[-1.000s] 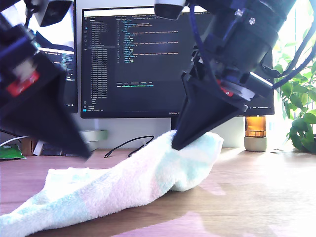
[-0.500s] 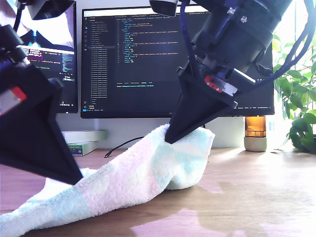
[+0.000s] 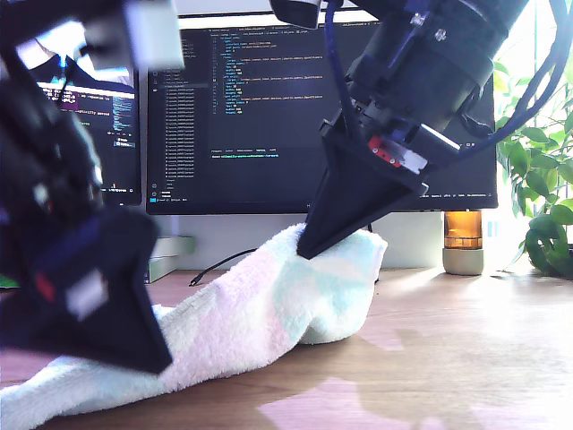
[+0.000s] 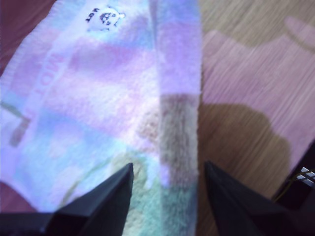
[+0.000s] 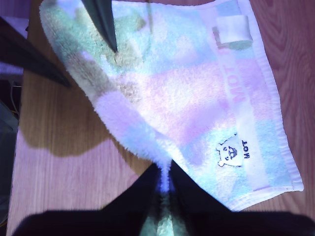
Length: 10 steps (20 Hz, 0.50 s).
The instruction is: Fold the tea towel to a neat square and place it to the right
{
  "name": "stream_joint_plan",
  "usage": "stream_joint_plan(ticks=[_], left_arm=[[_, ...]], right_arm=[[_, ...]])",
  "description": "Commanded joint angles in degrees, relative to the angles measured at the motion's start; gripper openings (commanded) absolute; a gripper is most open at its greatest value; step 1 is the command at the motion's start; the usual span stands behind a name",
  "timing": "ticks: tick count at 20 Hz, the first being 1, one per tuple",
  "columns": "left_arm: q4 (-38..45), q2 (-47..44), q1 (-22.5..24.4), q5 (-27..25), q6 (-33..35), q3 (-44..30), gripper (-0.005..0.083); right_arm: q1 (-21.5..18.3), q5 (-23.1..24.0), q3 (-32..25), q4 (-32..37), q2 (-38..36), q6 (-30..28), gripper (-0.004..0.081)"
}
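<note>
- Where it lies across the wooden table (image 3: 466, 340), the tea towel (image 3: 260, 305) runs from the near edge at the exterior view's left up to a raised hump near the table's middle, in front of the monitor (image 3: 269, 107).
- It is thick, fluffy terry cloth, white with pale pink, green and blue tints. 1 long edge is rolled over into a soft ridge.
- The second wrist view shows a small dark bear mark (image 5: 227, 151) with tiny lettering near 1 corner. It also shows a woven band with faint pink letters along the hem and a white hanging loop (image 5: 235, 28) at the far end of that band.
- My second gripper (image 3: 309, 246) has its jaws pinched together on the ridge and holds that end of the cloth off the table. In its own view the jaws (image 5: 165, 167) meet with towel caught between them.
- My first gripper (image 4: 168, 166) has its 2 fingers spread wide, 1 on each side of the rolled ridge, and grips nothing.
- Compared with 0.5 s ago, my first gripper (image 3: 148, 358) has dropped lower and shifted toward the exterior view's right. Its blurred tip is now at the towel's low part.
- My second gripper and the raised hump have barely shifted. They sit slightly higher than 1.0 s ago.
</note>
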Motion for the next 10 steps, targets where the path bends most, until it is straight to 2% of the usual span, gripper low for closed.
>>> stream_joint_plan(ticks=[1, 8, 10], left_arm=[[0.4, 1.0, -0.2, -0.5, 0.2, -2.6, 0.0416], [-2.3, 1.1, -0.2, -2.5, -1.5, -3.2, 0.0410], [-3.7, 1.1, -0.2, -2.5, -1.9, -3.2, 0.0324]], right_arm=[[-0.2, -0.2, 0.5, 0.4, 0.6, 0.2, -0.0013], [-0.5, -0.2, 0.5, 0.4, 0.6, 0.2, -0.0013], [-0.5, -0.2, 0.5, 0.5, 0.6, 0.2, -0.0013]])
